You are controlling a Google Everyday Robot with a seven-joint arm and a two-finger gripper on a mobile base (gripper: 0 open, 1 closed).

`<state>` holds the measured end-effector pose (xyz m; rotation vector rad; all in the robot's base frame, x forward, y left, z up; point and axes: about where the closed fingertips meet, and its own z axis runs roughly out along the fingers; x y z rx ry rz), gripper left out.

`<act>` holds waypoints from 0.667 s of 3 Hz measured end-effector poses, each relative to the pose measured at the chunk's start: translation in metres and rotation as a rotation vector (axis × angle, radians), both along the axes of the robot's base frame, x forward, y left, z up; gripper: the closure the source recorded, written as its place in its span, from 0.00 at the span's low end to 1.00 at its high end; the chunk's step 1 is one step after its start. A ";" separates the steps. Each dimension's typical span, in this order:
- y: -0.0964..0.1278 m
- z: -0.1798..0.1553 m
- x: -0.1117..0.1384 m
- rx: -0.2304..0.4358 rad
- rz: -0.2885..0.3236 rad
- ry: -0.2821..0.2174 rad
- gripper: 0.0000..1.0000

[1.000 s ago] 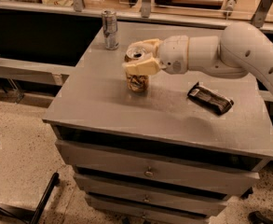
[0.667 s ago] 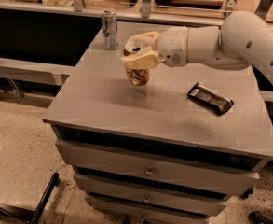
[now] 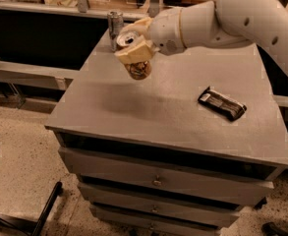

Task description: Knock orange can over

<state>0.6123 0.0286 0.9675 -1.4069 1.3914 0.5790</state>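
Orange can [image 3: 138, 68] is no longer upright on the table [image 3: 148, 117]. Versus a second ago it sits higher and tips, silver top pointing up and left, base pointing down and right. The arm moves up and left with it.

Left to right:
- Silver can [image 3: 115, 21] stands upright at the back-left edge, just behind the orange can. I can't tell whether the two touch; it looks like a narrow gap.
- Gripper [image 3: 133, 43] is over the back-left part of the table, fingers [image 3: 133, 52] clenched around the upper half of the orange can. The can looks lifted clear of the surface, with a soft shadow underneath, but the base-to-table gap is hard to read from this angle.
- Arm [image 3: 242, 14] reaches in from the upper right, wrist rolled over.
- Dark packet [image 3: 222, 103] lies flat on the right side, well apart from everything. Not relevant.

Step in hand, my read: mid-tip. The can is grasped and rotated partway, not yet lying down, so the task isn't done.

Next move calls for:
- rolling the wrist further so the can ends up on its side
- lowering it to the table
- letting go and backing off.

Watch-outs:
- The silver can is close behind, so keep the swing toward the open front of the table.
- The can may roll on release, and the left edge is near.
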 end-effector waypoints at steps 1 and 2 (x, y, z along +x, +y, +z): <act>0.016 -0.005 -0.005 -0.181 0.009 -0.011 1.00; 0.027 -0.017 -0.005 -0.416 0.032 0.009 1.00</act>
